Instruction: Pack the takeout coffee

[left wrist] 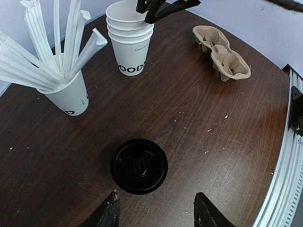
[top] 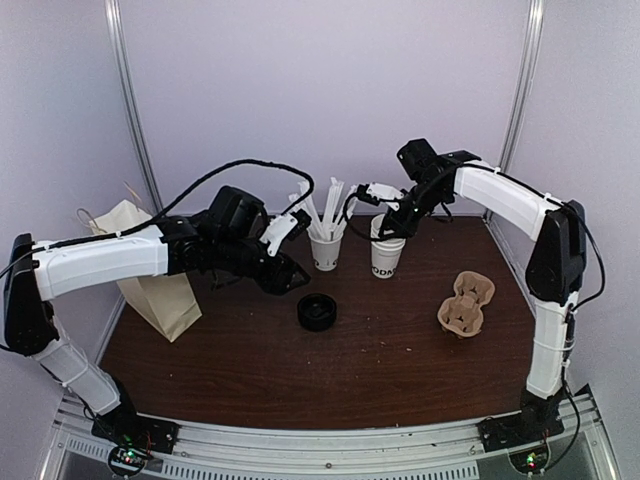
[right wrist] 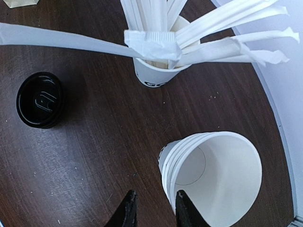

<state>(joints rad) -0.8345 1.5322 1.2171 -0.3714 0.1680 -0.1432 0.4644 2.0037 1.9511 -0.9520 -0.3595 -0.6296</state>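
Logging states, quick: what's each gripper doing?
Left gripper: open, empty, near the black lid.
Right gripper: jaws astride the rim of the cup stack; grip cannot be told.

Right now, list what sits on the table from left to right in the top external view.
Paper bag → cup of wrapped straws → stack of white cups → cardboard cup carrier. Black lid omitted: it lines up with the straw cup.

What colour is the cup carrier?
The cup carrier is light brown, clearest in the left wrist view.
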